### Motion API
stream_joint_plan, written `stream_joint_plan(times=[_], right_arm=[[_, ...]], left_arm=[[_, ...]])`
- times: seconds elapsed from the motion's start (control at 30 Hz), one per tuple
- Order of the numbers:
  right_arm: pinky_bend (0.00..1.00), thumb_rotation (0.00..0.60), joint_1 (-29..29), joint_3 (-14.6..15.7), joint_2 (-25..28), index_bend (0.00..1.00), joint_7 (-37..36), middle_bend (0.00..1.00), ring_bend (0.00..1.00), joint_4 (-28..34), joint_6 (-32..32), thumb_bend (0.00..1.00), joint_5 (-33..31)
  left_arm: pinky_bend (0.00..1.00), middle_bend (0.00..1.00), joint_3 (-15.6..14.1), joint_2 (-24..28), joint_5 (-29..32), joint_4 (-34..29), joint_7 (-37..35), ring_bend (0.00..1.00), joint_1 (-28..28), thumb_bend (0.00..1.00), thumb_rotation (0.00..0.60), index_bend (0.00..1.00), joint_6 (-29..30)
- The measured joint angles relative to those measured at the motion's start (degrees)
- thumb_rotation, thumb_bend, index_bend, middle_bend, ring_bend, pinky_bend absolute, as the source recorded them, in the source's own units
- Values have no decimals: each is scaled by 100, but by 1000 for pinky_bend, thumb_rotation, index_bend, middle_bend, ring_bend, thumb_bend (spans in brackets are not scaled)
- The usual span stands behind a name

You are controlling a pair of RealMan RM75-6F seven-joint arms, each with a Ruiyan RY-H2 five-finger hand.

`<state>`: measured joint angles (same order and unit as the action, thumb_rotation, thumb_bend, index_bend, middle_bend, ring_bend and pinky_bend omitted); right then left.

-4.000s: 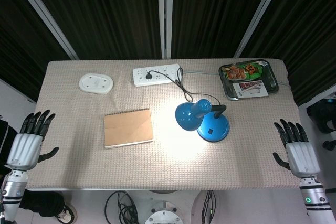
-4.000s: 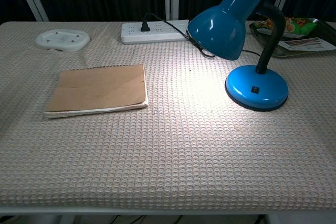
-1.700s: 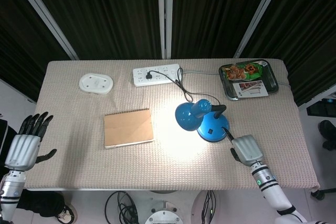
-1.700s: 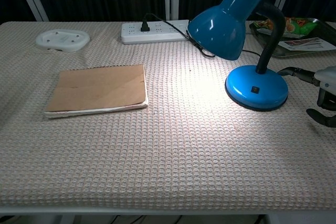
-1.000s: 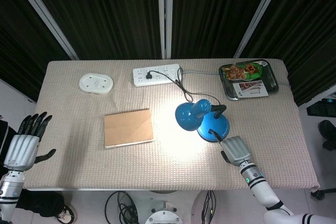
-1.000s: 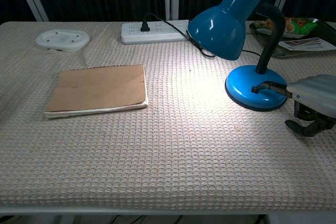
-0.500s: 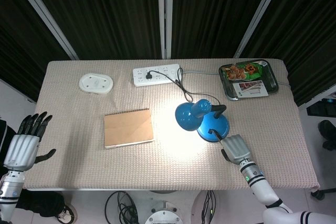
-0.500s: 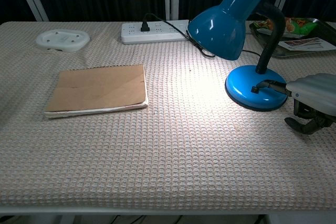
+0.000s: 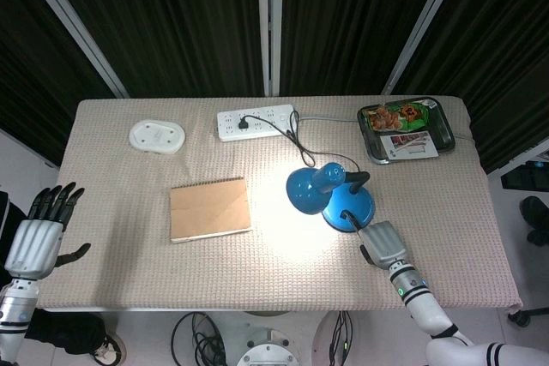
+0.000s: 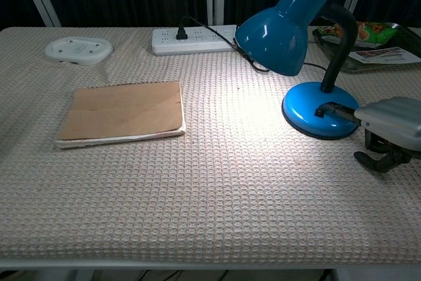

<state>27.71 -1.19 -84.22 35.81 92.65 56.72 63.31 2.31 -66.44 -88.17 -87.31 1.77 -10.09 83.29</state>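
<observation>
Right now the right robot hand (image 10: 388, 126) lies on the bench (image 9: 129, 212), one dark fingertip (image 10: 332, 108) touching the switch on the blue lamp's base (image 10: 309, 113), nothing gripped. Lamp (image 9: 330, 197) is lit, right of centre, beside a brown notebook (image 9: 209, 208). Left robot hand (image 9: 36, 237) hangs off the left edge, fingers spread, empty. Metal tray (image 9: 443, 132) at the far right corner holds snack packets (image 9: 400, 114) and a card (image 9: 410, 145).

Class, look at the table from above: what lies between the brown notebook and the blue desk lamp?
Nothing: only bare woven tablecloth, brightly lit, separates the notebook from the lamp in the head view.
</observation>
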Motion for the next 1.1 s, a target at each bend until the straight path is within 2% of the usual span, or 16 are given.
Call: stream_joint_plan(times=[0.23, 0.4, 0.7, 0.87, 0.9, 0.97, 1.0, 1.03, 1.07, 1.1], right_arm=[[899, 600, 98, 24, -13, 0, 175, 1000, 939, 24, -24, 460, -244], [899, 600, 88, 16, 49, 0, 106, 1000, 939, 124, 128, 459, -150], [899, 600, -328, 103, 634, 0, -536, 1000, 936, 524, 1088, 456, 757], [841, 600, -757, 294, 1144, 0, -1291, 972, 860, 612, 1719, 402, 1385], [811, 600, -831, 318, 1226, 0, -1450, 924, 815, 603, 1828, 381, 1469], [722, 600, -1014, 349, 1389, 0, -1823, 755, 677, 535, 2133, 348, 1644], [649, 600, -1099, 353, 1442, 0, -1967, 605, 544, 481, 2284, 316, 1708], [558, 600, -1225, 361, 1511, 0, -2136, 417, 369, 383, 2485, 268, 1784], [488, 600, -1325, 370, 1557, 0, -2237, 284, 246, 299, 2617, 236, 1822], [373, 600, -1410, 380, 1595, 0, -2306, 123, 99, 222, 2716, 187, 1838]], left_arm=[[0, 0, 0, 22, -25, -16, -18, 0, 0, 148, 600, 0, 20], [0, 0, 7, 47, -34, -46, -7, 0, 1, 148, 600, 0, 37], [0, 0, 5, 37, -67, -82, 36, 0, 0, 148, 600, 0, 63], [0, 0, -4, 38, -106, -117, 44, 0, 8, 147, 600, 0, 95], [0, 0, -6, 40, -112, -121, 44, 0, 10, 147, 600, 0, 102], [0, 0, -10, 40, -127, -127, 28, 0, 20, 147, 600, 0, 126], [0, 0, -13, 38, -133, -125, 11, 0, 28, 147, 600, 0, 144], [0, 0, -19, 33, -137, -117, -10, 0, 43, 147, 600, 0, 163], [0, 0, -25, 31, -138, -111, -23, 0, 54, 147, 600, 0, 170], [0, 0, -30, 32, -139, -107, -29, 0, 61, 147, 600, 0, 174]])
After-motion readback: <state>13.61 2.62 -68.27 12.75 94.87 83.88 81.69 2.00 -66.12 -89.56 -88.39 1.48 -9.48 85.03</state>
